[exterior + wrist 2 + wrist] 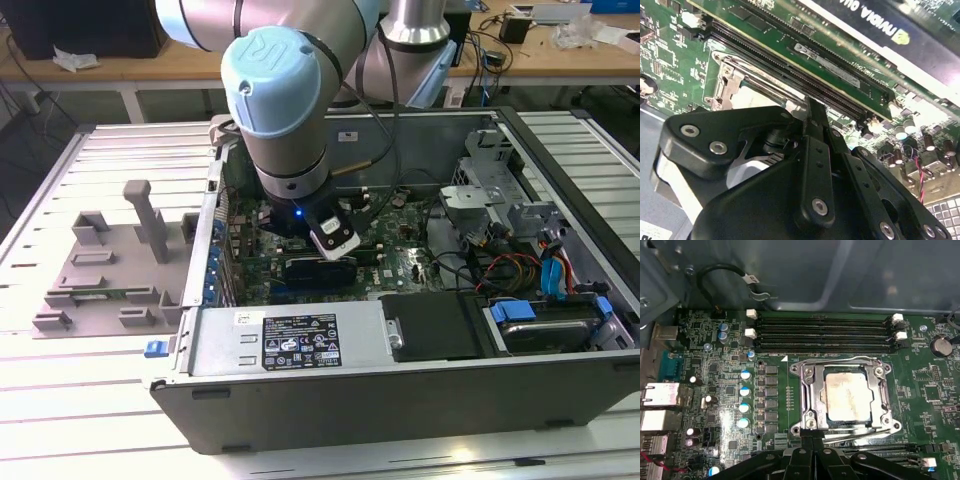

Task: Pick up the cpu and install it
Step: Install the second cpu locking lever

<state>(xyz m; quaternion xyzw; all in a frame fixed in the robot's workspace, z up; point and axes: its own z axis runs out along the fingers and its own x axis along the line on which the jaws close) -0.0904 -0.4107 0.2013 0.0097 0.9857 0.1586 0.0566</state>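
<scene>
I am looking down on my arm reaching into the open computer case [560,190] on the slatted table [60,400], its blue-capped wrist joint [275,85] hanging over the green motherboard [400,265].

In the first wrist view the cpu [847,395] is sitting flat inside the metal-framed socket [807,390], its silver top facing up, with the frame closing round it on all sides. Four black memory slots [825,332] are running just beyond the socket, at its twelve o'clock side in that picture, with white clips [751,314] at their ends. A row of round capacitors [745,407] is standing off the socket's nine o'clock side.

The gripper [812,440] is hovering at the socket's six o'clock edge, its black fingers [807,432] pressed close together into a narrow point, holding nothing that I can see. The tip is lying at the frame's rim; whether it is touching I cannot tell.

In the second wrist view the gripper [814,112] is pointing at the same metal frame [730,80], with a memory stick [840,70] and a black graphics card [920,50] lying beyond.

In the exterior view a grey plastic fixture [110,270] with upright blocks is resting on the table at the case's nine o'clock side, well apart from the arm.
</scene>
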